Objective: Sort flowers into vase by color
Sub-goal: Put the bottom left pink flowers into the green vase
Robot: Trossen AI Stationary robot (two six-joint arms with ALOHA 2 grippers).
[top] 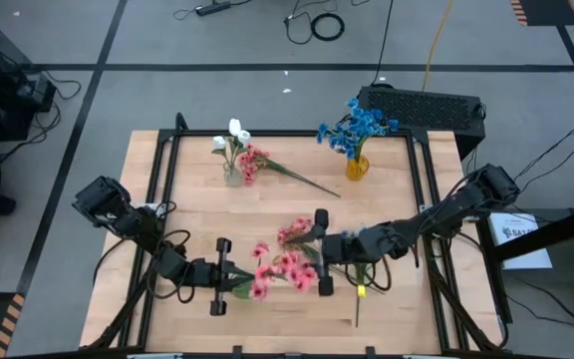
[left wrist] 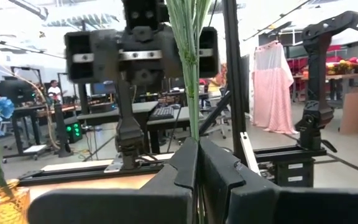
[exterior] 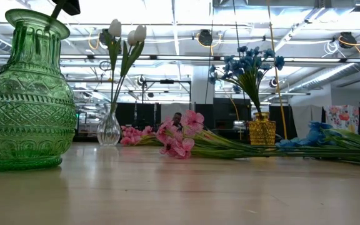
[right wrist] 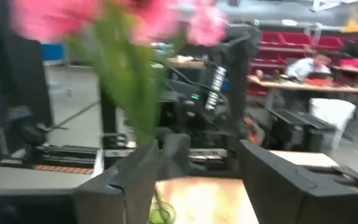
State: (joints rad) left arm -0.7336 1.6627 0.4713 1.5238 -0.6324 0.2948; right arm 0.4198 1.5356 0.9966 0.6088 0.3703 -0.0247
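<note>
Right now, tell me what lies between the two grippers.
In the high view, the pink flowers fill the stretch between the left gripper and the right gripper. The left wrist view shows its fingers shut on their green stems.

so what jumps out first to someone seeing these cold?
The pink flowers held up between the two arms at the table's near middle: the left tool is shut on their green stems, while the right tool stands open around the stems just below the blooms. Next, the blue flowers upright in a yellow vase at the far right.
</note>
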